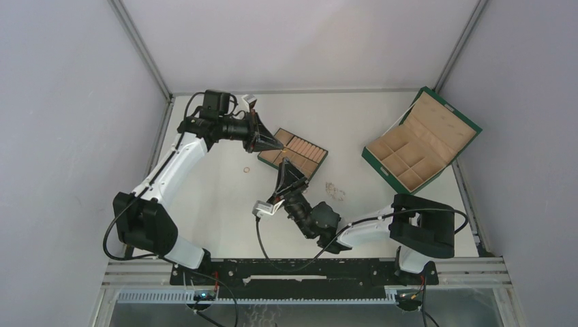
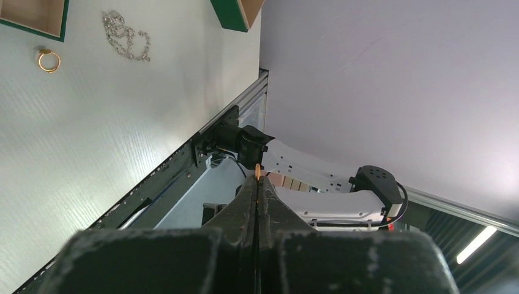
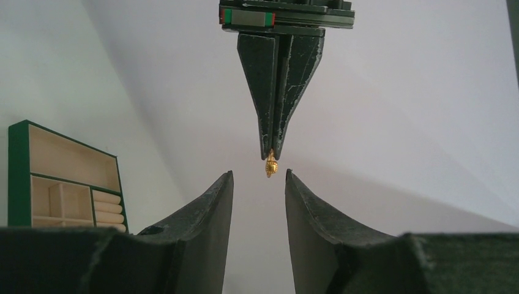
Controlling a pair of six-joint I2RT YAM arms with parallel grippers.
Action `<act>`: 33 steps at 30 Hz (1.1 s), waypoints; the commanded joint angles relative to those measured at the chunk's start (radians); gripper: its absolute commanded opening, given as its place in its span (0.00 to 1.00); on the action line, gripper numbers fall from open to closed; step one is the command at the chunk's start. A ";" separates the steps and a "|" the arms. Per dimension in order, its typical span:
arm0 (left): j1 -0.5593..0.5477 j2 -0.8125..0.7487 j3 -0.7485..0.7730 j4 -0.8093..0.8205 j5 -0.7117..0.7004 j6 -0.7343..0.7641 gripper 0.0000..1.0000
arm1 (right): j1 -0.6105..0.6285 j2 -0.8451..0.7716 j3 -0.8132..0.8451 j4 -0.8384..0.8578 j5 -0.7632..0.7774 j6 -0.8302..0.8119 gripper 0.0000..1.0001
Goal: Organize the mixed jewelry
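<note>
My left gripper is shut on a small gold ring and holds it in the air over the tan tray. The ring shows as a gold sliver at the shut tips in the left wrist view. My right gripper is open just below, its fingertips still short of the hanging ring, not touching it. A second gold ring lies on the table left of the tray, also in the left wrist view. The silvery chain tangle lies on the table.
The large green box with tan lining stands open at the back right. The tan tray with green edge also shows at the left of the right wrist view. Grey walls enclose the table on three sides.
</note>
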 commanded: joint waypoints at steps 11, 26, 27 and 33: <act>-0.001 -0.057 -0.015 0.048 0.036 0.064 0.00 | -0.039 -0.057 0.077 -0.052 -0.022 0.121 0.43; -0.003 -0.065 -0.009 0.048 0.049 0.104 0.00 | -0.071 -0.051 0.095 -0.071 -0.036 0.153 0.28; -0.003 -0.067 -0.008 0.049 0.050 0.105 0.00 | -0.073 -0.052 0.095 -0.070 -0.036 0.152 0.26; -0.006 -0.066 -0.004 0.052 0.051 0.109 0.00 | -0.077 -0.052 0.096 -0.069 -0.039 0.155 0.22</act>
